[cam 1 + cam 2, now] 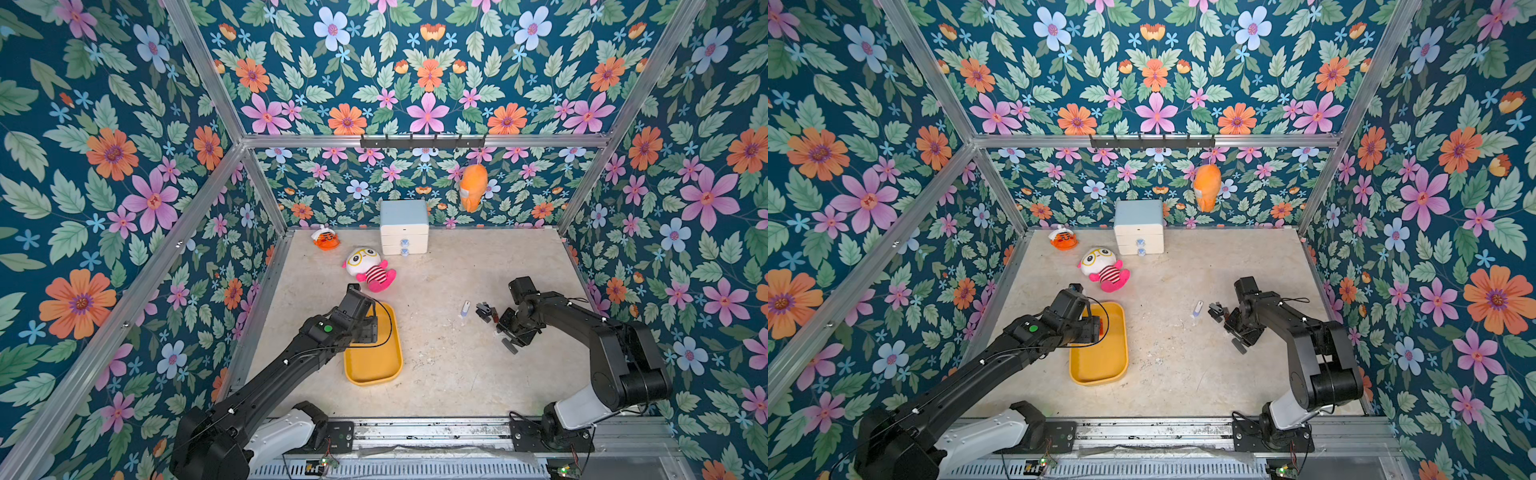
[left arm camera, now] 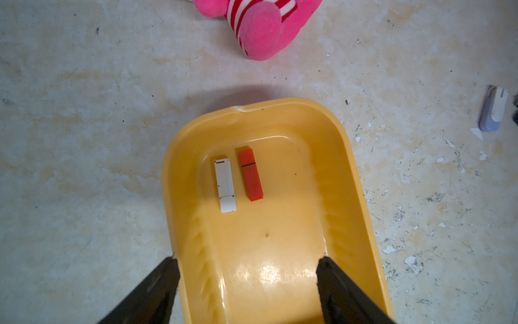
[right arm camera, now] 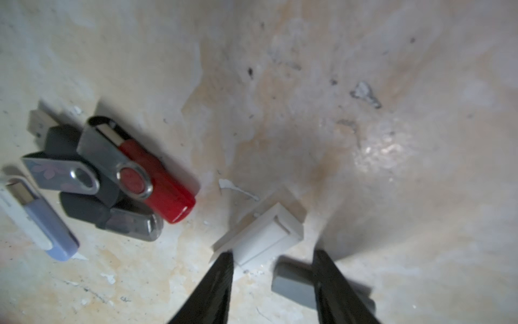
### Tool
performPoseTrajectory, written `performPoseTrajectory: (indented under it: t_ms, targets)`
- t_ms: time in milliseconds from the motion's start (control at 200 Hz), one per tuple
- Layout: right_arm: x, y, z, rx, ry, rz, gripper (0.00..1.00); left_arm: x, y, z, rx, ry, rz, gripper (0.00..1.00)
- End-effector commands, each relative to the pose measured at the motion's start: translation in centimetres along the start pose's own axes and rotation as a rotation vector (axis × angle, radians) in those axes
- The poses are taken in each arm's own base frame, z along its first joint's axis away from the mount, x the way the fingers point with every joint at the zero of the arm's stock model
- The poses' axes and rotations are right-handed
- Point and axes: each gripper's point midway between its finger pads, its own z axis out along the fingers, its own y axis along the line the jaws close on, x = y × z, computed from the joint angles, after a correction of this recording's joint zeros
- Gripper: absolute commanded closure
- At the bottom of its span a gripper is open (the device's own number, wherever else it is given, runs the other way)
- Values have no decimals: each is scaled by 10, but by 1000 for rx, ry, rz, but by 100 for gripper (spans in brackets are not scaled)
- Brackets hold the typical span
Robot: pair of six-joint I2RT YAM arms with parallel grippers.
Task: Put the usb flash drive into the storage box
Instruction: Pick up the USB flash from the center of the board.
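Nearest the top camera runs the metal rail point(image 1: 428, 430) that carries both arms at the table's near edge. From its left end the left arm point(image 1: 266, 374) reaches far and rightward, its wrist bent over the far end of the storage box point(image 1: 374, 368). This yellow tray lies on the left half of the table point(image 1: 457, 374), and in both top views the wrist hides its far left part. The left gripper point(image 2: 246, 258) hangs above the tray, jaws spread wide with nothing between them. Two drives lie side by side on the tray floor near its far end, a white stick point(image 2: 225, 185) and an orange stick point(image 2: 251, 175), close but apart.

The right arm point(image 1: 582, 318) folds over from its base and points left, low over the table's right half. The right gripper point(image 3: 273, 252) has its jaws partly apart and grips nothing that I can see. A white usb flash drive point(image 3: 260, 232) lies flat just beyond the fingertips, and a grey drive point(image 3: 294, 283) lies between the fingers; blur leaves contact uncertain. Left of them sits a heap of drives, with a red swivel drive point(image 3: 157, 179) on top of black ones. A lilac-and-white drive point(image 1: 465, 308) lies just beside the heap, leftmost. All these lie well apart from the tray.

A plush doll point(image 1: 368, 268) lies just beyond the tray's far end. A white drawer chest point(image 1: 404, 226) stands against the far wall, with an orange tiger toy point(image 1: 326, 240) to its left. An orange plush point(image 1: 471, 187) hangs from the hook rack point(image 1: 424, 142).
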Motion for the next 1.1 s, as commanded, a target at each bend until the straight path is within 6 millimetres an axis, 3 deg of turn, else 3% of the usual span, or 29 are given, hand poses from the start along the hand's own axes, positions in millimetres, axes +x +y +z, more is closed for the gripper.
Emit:
performPoseTrajectory:
  t_ms: [0, 170, 205, 490, 645, 885, 1075, 1100]
  targets:
    - [4, -5, 4, 66, 6, -50, 50, -3, 0, 0, -5, -12, 10, 18]
    - [5, 4, 4, 107, 1, -100, 51, -2, 0, 2, -7, -4, 12, 18]
    - [7, 0, 12, 144, 17, -107, 51, -2, 0, 2, -10, -5, 12, 18]
    - [6, 0, 12, 191, 22, -150, 55, -1, 1, 4, -12, 0, 14, 18]
    - [8, 0, 14, 195, 43, -167, 63, 0, 1, 5, -15, 8, 16, 18]
    - [6, 7, 11, 176, 38, -190, 85, 1, 0, 7, -13, 16, 19, 18]
    - [2, 18, -9, 122, 0, -215, 90, -1, 1, 4, -14, 2, 14, 18]
    - [0, 24, -21, 82, -27, -219, 90, -2, 1, 3, -14, 0, 13, 18]
